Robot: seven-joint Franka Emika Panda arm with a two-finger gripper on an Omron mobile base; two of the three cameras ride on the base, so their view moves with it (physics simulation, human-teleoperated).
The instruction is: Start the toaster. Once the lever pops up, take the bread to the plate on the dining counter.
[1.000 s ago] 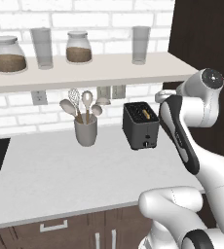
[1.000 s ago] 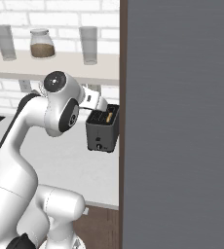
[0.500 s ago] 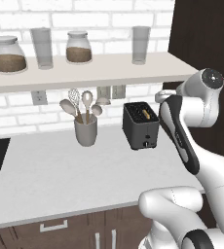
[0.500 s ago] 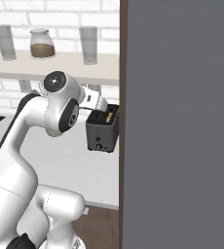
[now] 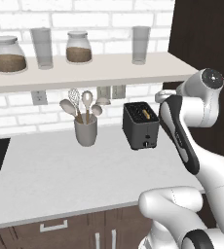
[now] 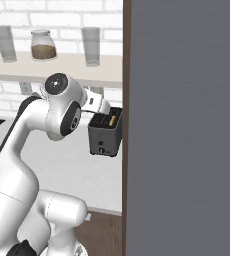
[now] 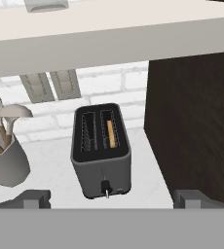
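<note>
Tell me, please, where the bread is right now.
The bread sits in one slot of the toaster on the white worktop, right of the utensil crock in the left base view.

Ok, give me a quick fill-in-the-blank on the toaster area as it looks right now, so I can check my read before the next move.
1. The bread sits in one of the toaster's two ____.
2. The crock of utensils stands on the worktop to the ____ of the toaster in the left base view.
3. The gripper is ____, with nothing between its fingers.
4. Jars and glasses stand on the ____ above the worktop.

Missing words: slots; left; open; shelf
</note>
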